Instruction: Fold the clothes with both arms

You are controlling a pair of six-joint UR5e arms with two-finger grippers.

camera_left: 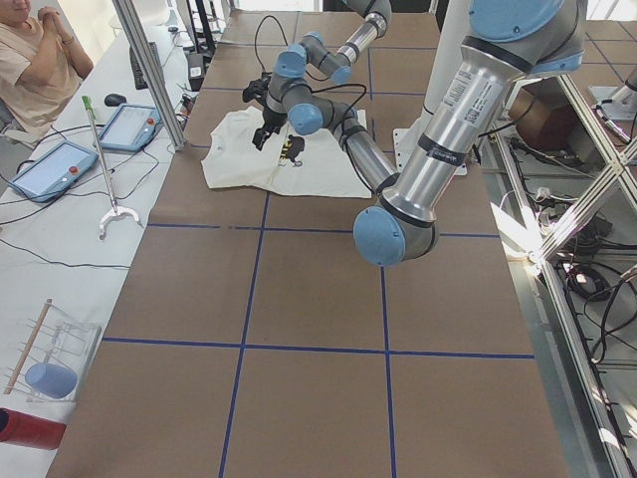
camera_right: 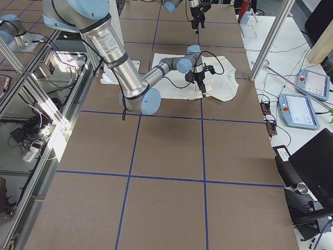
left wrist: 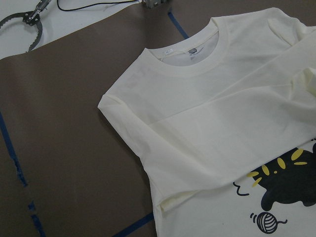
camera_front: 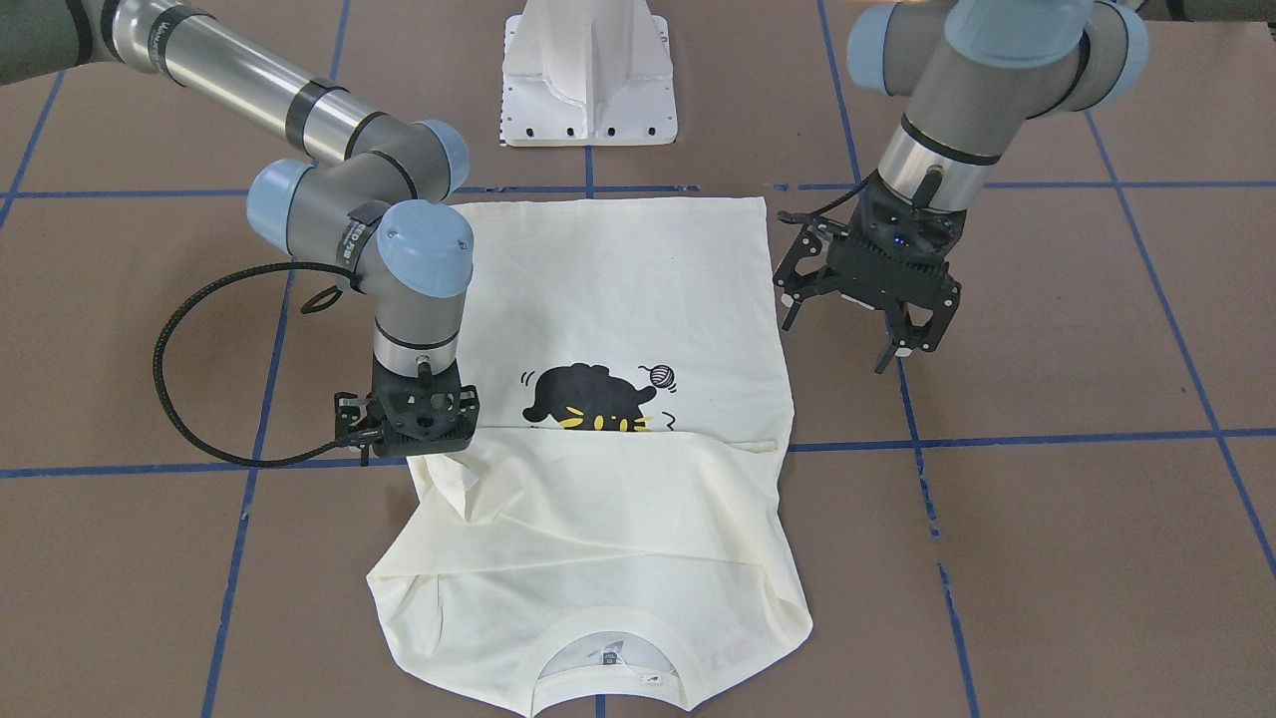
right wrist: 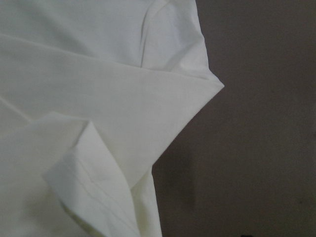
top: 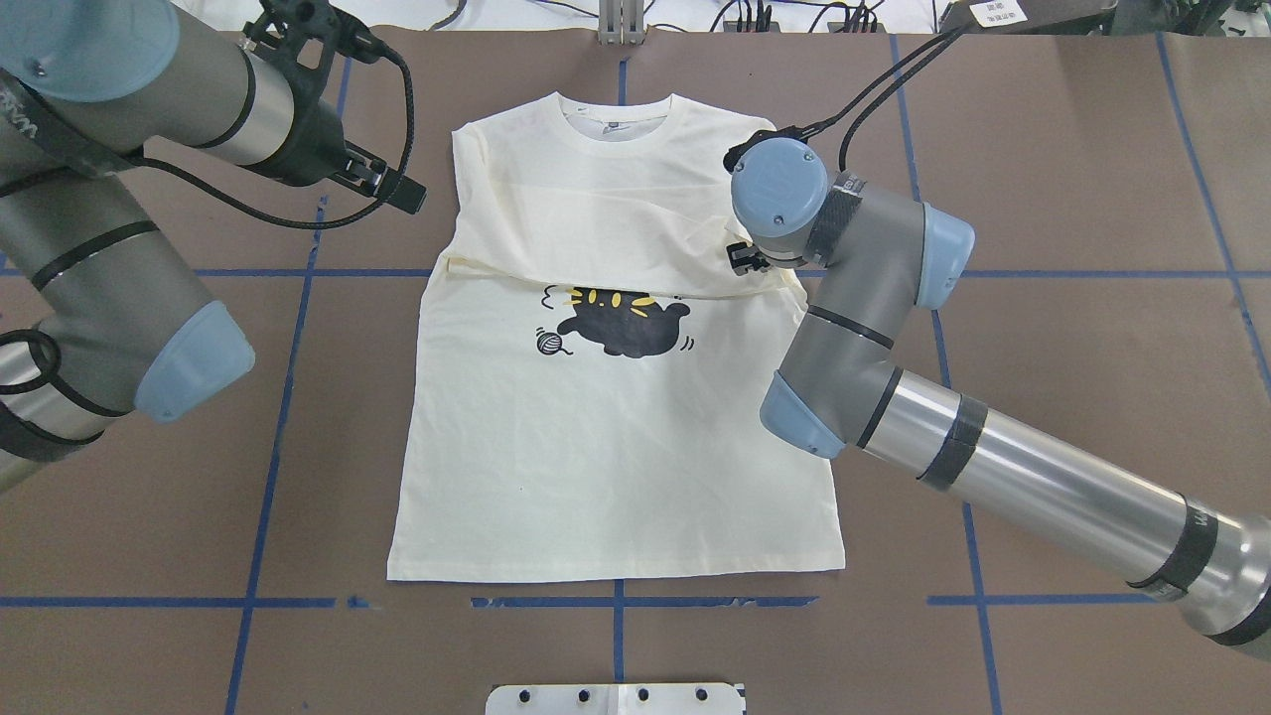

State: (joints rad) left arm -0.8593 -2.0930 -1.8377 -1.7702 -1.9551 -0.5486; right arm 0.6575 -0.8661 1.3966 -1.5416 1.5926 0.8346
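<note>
T-shirt, cream, long-sleeved: lay flat at centre of the front-facing view on the brown table. Collar toward the lower edge, black cat print showing mid-body, sleeves folded across the chest. Right gripper, centre left: pointed down over the shirt's left edge at the fold; jaws hidden under its body, grip could not be told. Left gripper, upper right: hung just beside the shirt's right edge, jaws spread apart, holding nothing.
</note>
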